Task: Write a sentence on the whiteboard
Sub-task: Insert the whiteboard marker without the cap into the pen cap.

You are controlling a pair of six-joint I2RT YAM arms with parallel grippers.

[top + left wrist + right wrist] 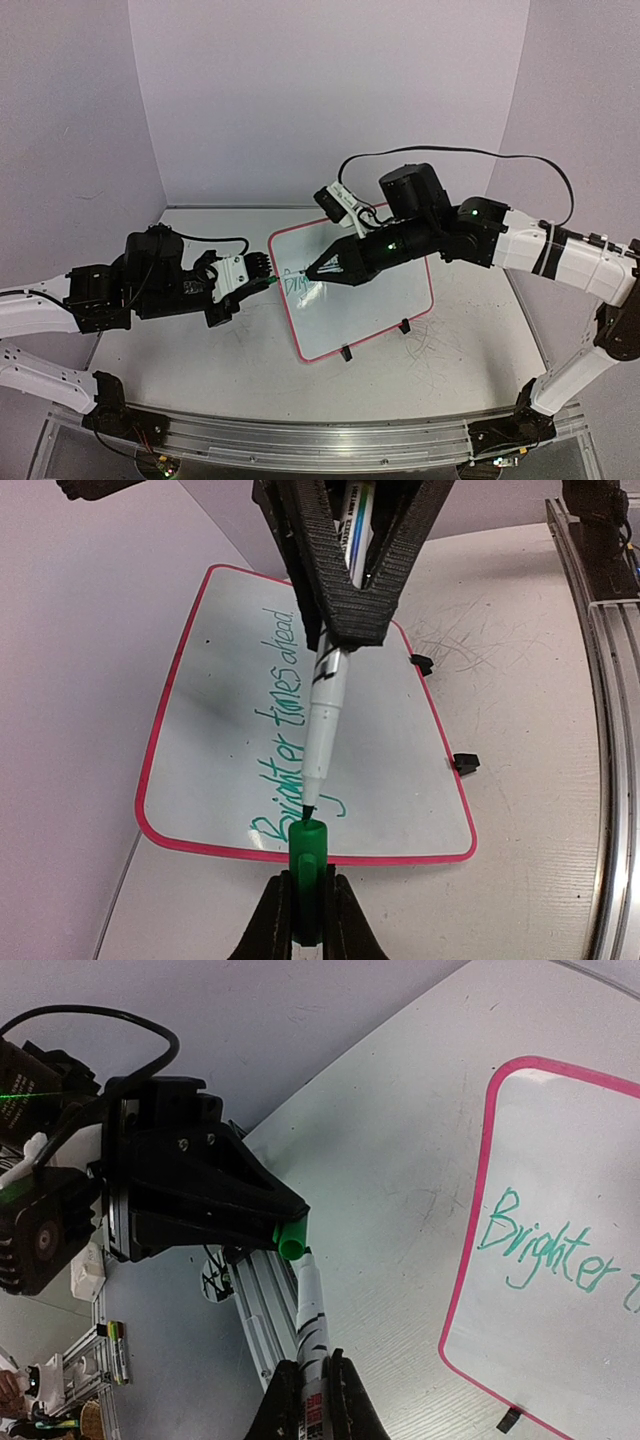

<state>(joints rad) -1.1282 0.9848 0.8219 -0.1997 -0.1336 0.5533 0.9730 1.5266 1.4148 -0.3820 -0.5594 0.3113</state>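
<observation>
Left claw (307, 915) clamps green cap (308, 852); right claw (350, 630) clamps marker (326, 720), tip just beyond left claw; sentence (277, 725) looks finished, capping pending.

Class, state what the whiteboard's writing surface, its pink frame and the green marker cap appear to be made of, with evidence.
Whiteboard surface: smooth, glossy coated panel, probably melamine or lacquered steel; it shows soft reflections. Frame: likely moulded plastic, uniform pink, rounded corners. Marker cap: opaque green plastic, slight sheen, moulded clip ridge.
</observation>
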